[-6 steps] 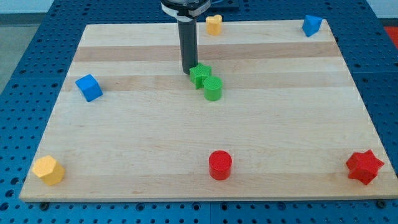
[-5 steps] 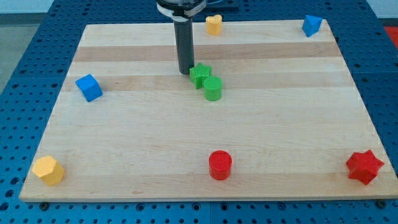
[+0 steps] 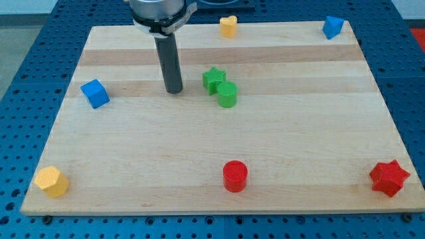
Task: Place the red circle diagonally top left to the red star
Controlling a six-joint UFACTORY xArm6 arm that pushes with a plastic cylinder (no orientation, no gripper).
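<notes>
Wooden table (image 3: 133,146) carried all blocks. The red circle (image 3: 235,176) sat near the view's bottom edge, centre; the red star (image 3: 389,178) lay well apart at the bottom right. My tip (image 3: 174,91) rested on the surface to the view's left of the green star (image 3: 214,79), clear of it, with the green cylinder (image 3: 227,95) touching that star. No end effector was fitted, only the rod.

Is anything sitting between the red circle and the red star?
No. In the camera view, only bare wood lies between the red circle and the red star.
</notes>
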